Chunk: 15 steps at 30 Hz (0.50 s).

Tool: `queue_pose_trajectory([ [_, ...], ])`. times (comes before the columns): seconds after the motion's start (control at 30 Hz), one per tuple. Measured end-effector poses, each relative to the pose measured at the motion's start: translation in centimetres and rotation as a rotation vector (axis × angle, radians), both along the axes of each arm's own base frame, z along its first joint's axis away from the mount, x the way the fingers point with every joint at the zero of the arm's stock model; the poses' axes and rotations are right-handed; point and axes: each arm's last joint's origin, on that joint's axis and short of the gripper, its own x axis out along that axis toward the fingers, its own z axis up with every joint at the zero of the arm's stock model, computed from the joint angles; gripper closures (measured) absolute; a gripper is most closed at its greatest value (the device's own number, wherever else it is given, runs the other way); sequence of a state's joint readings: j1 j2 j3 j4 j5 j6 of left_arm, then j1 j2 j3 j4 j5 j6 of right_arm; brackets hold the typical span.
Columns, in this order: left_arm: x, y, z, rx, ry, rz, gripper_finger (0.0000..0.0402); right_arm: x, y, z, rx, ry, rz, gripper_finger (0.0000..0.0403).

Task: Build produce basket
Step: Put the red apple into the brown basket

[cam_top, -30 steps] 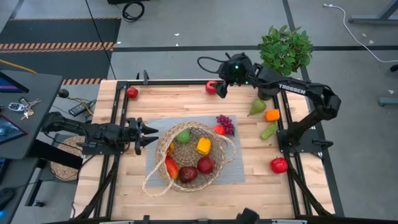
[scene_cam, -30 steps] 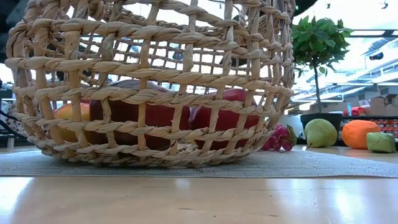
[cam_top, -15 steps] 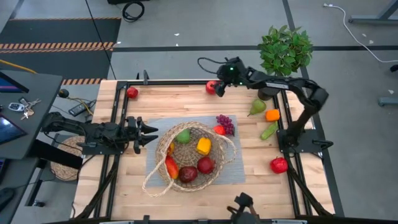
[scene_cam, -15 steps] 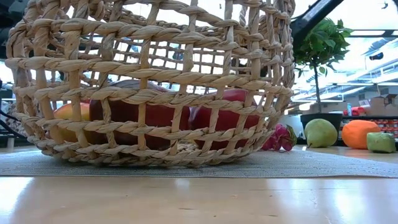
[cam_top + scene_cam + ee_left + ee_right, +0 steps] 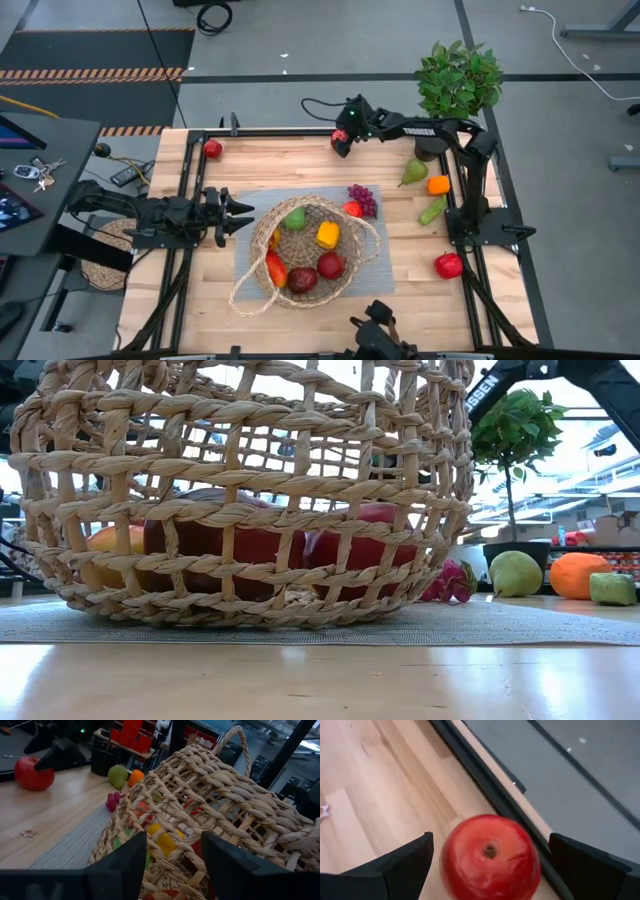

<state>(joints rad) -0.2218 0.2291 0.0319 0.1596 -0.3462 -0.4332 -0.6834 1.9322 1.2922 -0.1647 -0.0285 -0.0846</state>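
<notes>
**Right gripper poised over far-edge apple**

The right gripper (image 5: 490,865), fingers spread wide, straddles a red apple (image 5: 490,857) at the table's far edge (image 5: 290,138). The left gripper (image 5: 240,214), also spread, waits beside the basket (image 5: 305,250), which sits mid-table on a grey mat (image 5: 375,275) holding several pieces. Recommendation: descend centred, close below the apple's widest part, and lift clear of the rail.
</notes>
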Motion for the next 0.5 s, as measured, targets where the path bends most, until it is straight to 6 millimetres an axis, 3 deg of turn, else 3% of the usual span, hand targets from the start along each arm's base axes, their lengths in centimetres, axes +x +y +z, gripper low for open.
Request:
queue_pose_trajectory([
  [0.5,0.0,0.0,0.0,-0.001,-0.001,0.0,0.0208,-0.2,0.0,-2.0,0.108,0.051,-0.004,0.0019],
])
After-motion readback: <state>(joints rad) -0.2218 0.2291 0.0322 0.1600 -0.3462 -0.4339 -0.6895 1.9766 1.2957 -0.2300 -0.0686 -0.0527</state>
